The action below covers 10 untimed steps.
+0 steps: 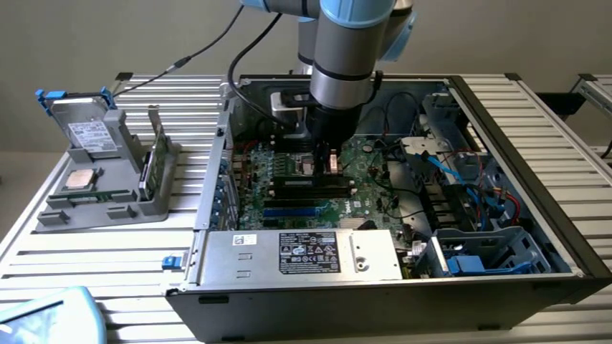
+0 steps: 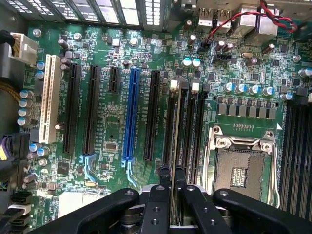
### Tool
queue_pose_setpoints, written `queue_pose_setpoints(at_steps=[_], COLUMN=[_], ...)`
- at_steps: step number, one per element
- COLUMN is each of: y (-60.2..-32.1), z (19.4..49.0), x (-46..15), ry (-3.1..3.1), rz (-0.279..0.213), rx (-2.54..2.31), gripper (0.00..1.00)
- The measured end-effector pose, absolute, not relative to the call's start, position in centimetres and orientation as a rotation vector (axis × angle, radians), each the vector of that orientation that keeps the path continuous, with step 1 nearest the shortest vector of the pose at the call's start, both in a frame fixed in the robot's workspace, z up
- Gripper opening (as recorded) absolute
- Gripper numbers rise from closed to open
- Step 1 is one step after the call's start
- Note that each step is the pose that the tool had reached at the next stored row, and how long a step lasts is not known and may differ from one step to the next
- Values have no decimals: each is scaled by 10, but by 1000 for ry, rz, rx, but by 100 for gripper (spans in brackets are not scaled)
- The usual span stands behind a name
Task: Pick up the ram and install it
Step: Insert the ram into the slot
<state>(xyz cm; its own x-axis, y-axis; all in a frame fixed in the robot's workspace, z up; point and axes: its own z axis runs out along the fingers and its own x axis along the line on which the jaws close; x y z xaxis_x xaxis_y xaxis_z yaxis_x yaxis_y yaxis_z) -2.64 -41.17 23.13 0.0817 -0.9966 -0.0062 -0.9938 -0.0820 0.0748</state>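
Because a memory stick must meet its slot edge-on, the gripper [image 2: 171, 173] holds the ram [image 2: 178, 126] upright between narrowly set fingers, its thin green edge running in line with the black memory slots [image 2: 194, 131]. These lie on the motherboard [image 2: 107, 161] between the long blue expansion slot [image 2: 130, 112] and the empty processor socket [image 2: 239, 165]. From the exterior view the arm comes straight down into the open computer case [image 1: 564, 236], with the gripper low over the middle of the board. That suits a vertical press, though I cannot tell whether the stick is touching its slot or just above it. The case also holds a silver power supply [image 1: 306, 251] along its near edge and a blue drive cage [image 1: 478, 258] in its near corner, at the exterior view's right. Near the worktop's [image 1: 96, 251] edge at the exterior view's left, a grey parts holder [image 1: 143, 208] carries a labelled hard drive [image 1: 91, 132] propped at its far end and a square processor chip [image 1: 79, 179] lying flat nearer the front.
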Motion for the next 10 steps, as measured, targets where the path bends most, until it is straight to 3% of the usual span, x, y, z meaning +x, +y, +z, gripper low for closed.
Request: queue_pose_setpoints(at_steps=[10], y=[-409], z=[230], x=[-26], ry=[-2092], rz=[-61], rx=[2270], gripper=[14])
